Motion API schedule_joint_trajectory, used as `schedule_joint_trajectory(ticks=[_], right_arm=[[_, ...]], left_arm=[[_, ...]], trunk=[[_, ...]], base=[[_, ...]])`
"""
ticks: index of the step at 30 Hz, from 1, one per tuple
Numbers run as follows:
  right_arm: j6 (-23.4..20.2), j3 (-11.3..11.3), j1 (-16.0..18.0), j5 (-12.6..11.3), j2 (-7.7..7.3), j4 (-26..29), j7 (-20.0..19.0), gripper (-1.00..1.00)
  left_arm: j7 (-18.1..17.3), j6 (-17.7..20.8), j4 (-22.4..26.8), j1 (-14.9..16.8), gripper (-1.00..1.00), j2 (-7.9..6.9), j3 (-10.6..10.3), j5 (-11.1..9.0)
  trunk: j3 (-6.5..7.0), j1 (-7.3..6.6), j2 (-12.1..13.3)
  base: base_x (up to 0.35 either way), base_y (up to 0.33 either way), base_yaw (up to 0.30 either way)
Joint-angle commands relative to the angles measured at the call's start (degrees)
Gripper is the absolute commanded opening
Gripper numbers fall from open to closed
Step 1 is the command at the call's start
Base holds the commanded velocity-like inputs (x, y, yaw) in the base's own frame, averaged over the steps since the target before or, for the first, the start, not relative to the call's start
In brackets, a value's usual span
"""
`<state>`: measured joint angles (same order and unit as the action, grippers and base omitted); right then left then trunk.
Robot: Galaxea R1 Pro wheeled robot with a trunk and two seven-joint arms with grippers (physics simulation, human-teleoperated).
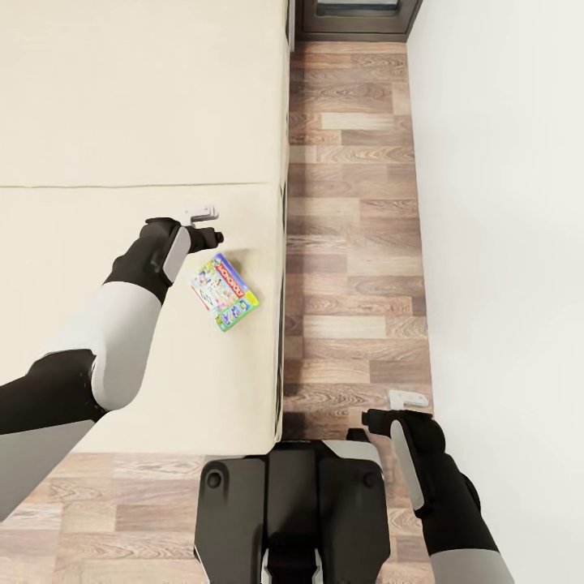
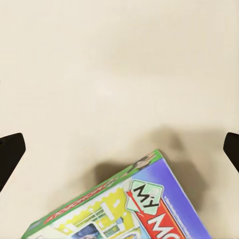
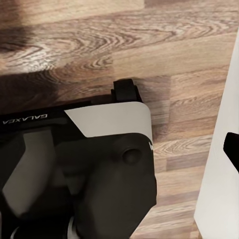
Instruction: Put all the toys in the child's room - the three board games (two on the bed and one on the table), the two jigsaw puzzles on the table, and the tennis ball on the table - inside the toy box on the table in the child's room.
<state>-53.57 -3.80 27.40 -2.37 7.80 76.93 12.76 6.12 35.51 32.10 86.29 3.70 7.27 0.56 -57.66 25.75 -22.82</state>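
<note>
A colourful board game box (image 1: 225, 292) lies flat on the cream bed (image 1: 122, 122), close to the bed's right edge. My left gripper (image 1: 212, 238) hovers over the bed just beyond the box's far corner. In the left wrist view its fingertips (image 2: 11, 152) stand wide apart, open, with nothing between them, and the box (image 2: 134, 209) lies below, apart from them. My right gripper (image 1: 375, 420) hangs low over the wooden floor beside my base, open and empty; one fingertip (image 3: 233, 149) shows at the edge of the right wrist view.
A strip of wooden floor (image 1: 349, 243) runs between the bed and a white wall (image 1: 503, 203) on the right. A dark door frame (image 1: 357, 20) closes the strip at the far end. My black base (image 1: 288, 511) stands at the bed's near corner.
</note>
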Motion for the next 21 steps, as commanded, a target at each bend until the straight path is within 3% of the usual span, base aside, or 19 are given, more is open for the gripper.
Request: schedule_joint_trajectory(ticks=[1, 21], right_arm=[[-0.2, -0.1, 0.0, -0.3, 0.03, 0.1, 0.2, 1.00], [-0.2, -0.1, 0.0, -0.3, 0.03, 0.1, 0.2, 1.00]], left_arm=[[0.1, 0.3, 0.0, 0.0, 1.00, 0.07, 0.3, 0.0], [0.1, 0.3, -0.2, 0.0, 1.00, 0.43, 0.1, 0.0]], trunk=[[-0.15, 0.03, -0.1], [-1.99, 0.03, -0.1]], base=[[0.000, 0.000, 0.000], [0.000, 0.000, 0.000]])
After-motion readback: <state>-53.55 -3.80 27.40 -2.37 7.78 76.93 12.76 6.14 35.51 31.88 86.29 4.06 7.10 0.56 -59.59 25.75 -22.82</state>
